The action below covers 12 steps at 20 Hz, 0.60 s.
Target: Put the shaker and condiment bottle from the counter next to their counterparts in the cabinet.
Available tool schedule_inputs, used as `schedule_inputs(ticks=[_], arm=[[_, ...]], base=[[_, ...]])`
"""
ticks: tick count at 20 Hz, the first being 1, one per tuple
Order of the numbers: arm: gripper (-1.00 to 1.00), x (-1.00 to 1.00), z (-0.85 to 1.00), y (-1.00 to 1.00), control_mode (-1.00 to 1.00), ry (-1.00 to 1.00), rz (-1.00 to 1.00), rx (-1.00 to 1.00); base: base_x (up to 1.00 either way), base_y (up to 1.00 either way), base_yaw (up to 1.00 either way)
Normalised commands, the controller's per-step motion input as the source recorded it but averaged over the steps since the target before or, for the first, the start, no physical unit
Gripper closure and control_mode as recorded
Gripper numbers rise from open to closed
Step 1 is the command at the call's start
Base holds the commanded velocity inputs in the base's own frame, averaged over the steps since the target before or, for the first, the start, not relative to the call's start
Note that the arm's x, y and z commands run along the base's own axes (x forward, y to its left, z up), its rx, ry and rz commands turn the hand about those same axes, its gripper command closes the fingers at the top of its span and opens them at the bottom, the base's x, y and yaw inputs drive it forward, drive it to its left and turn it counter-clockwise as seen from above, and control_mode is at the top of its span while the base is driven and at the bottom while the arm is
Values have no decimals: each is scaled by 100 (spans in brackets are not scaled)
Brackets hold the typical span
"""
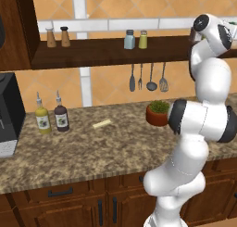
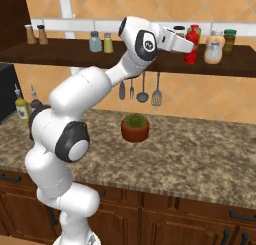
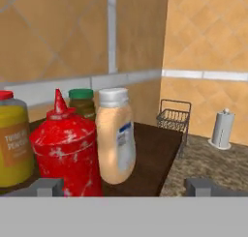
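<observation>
condiment bottle (image 2: pixel 191 48) on cabinet (image 2: pixel 75 51) shelf, shaker (image 1: pixel 129 39) leftward

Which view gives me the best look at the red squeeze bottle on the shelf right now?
The hand view: the red squeeze bottle stands close and large, beside a pale bottle and a yellow jar. In the right base view it is small and partly covered by the hand. In the left base view the arm blocks that end of the shelf.

The condiment bottle (image 3: pixel 65 151) at lower left of the hand view looks like glossy red plastic with pale scuffed streaks. The cabinet (image 1: pixel 97 52) shelf is dark, matt wood. The tabletop (image 1: pixel 92 152) is speckled brown stone, faintly polished. The wire basket (image 3: pixel 173 116) is thin dark metal.
</observation>
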Motion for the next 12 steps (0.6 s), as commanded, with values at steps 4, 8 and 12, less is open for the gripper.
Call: schedule_inputs(ticks=[4,8,12], arm=[[-100,29,3,40,-100,3,23,0],[-100,-44,45,43,-100,0,18,0],[-100,-52,54,68,-100,0,17,0]], base=[[0,0,0],[0,0,0],[0,0,0]])
